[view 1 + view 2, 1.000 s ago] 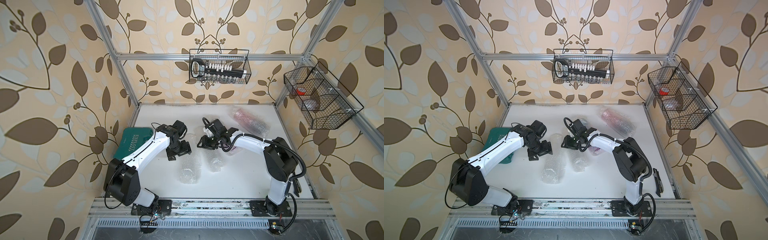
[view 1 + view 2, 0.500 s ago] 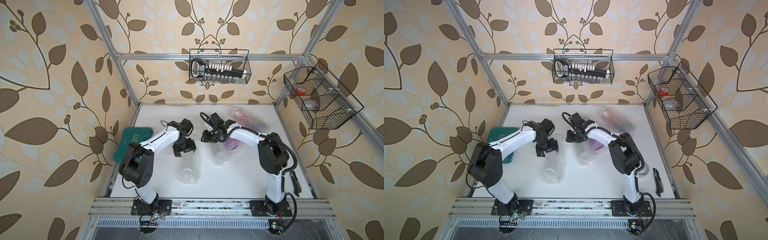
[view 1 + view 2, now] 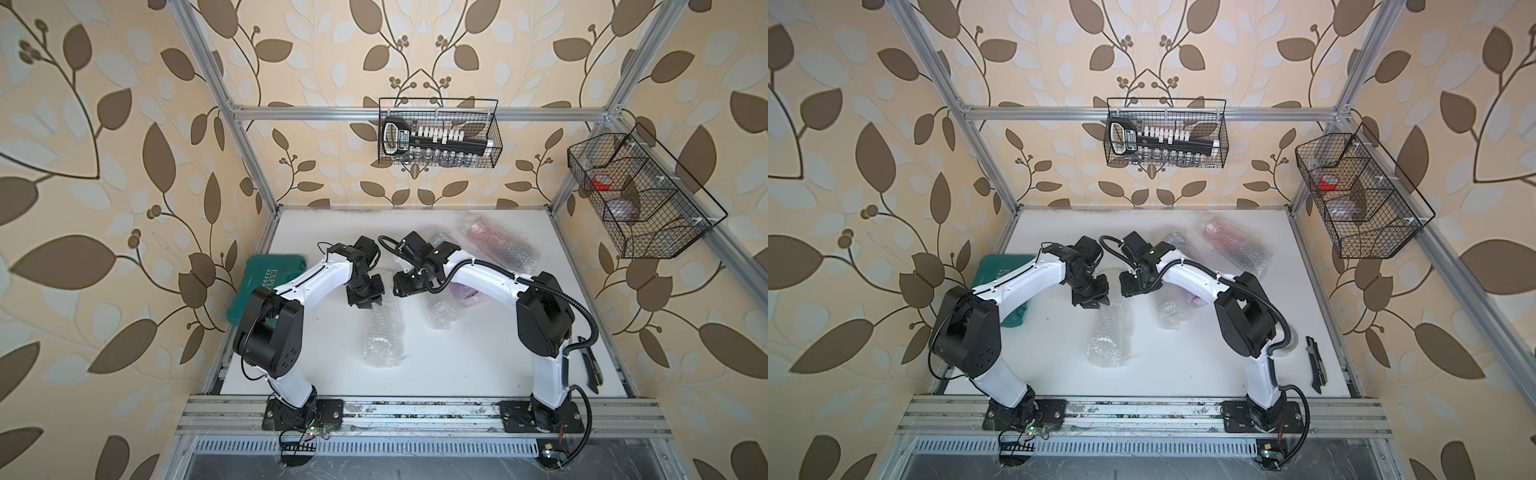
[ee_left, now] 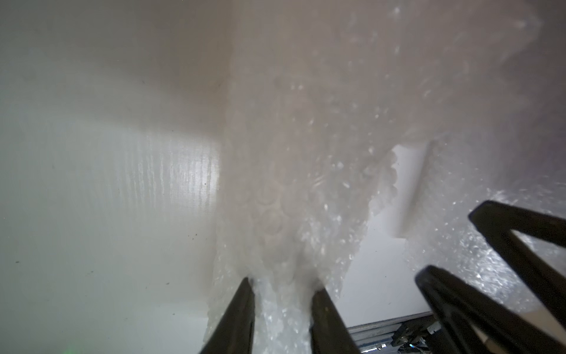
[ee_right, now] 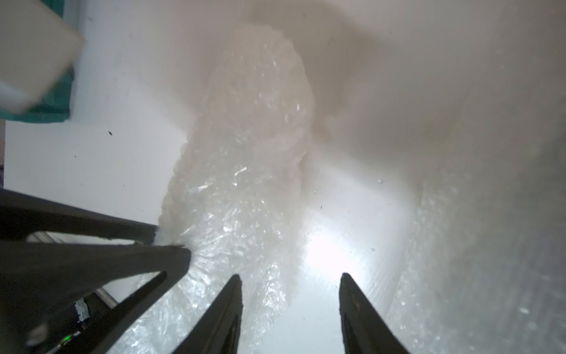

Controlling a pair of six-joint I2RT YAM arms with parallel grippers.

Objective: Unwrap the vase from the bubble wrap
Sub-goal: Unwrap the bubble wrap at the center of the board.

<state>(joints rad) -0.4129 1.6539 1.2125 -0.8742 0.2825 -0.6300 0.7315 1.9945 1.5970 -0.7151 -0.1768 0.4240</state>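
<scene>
A long bundle of clear bubble wrap [image 3: 383, 332] lies mid-table in both top views [image 3: 1109, 332]. No vase can be made out inside it. My left gripper [image 3: 368, 300] is at the bundle's far end. In the left wrist view the left gripper [image 4: 283, 285] is closing on a bunched fold of the bubble wrap [image 4: 275, 214]. My right gripper [image 3: 402, 286] hovers just right of it, facing the left one. In the right wrist view the right gripper [image 5: 291, 275] is open, with the wrap's edge [image 5: 245, 184] beside one finger [image 5: 226, 309] and not pinched.
A second wrapped bundle with something purple inside [image 3: 451, 305] lies under the right forearm. A third, pinkish one [image 3: 498, 245] is at the back right. A green pouch [image 3: 266, 282] lies at the left edge, a black knife [image 3: 592, 365] at the right edge. Wire baskets [image 3: 438, 133] [image 3: 640, 195] hang on the walls.
The left gripper moved in to the bundle's far end and began closing on the bubble wrap. The right gripper turned and opened slightly.
</scene>
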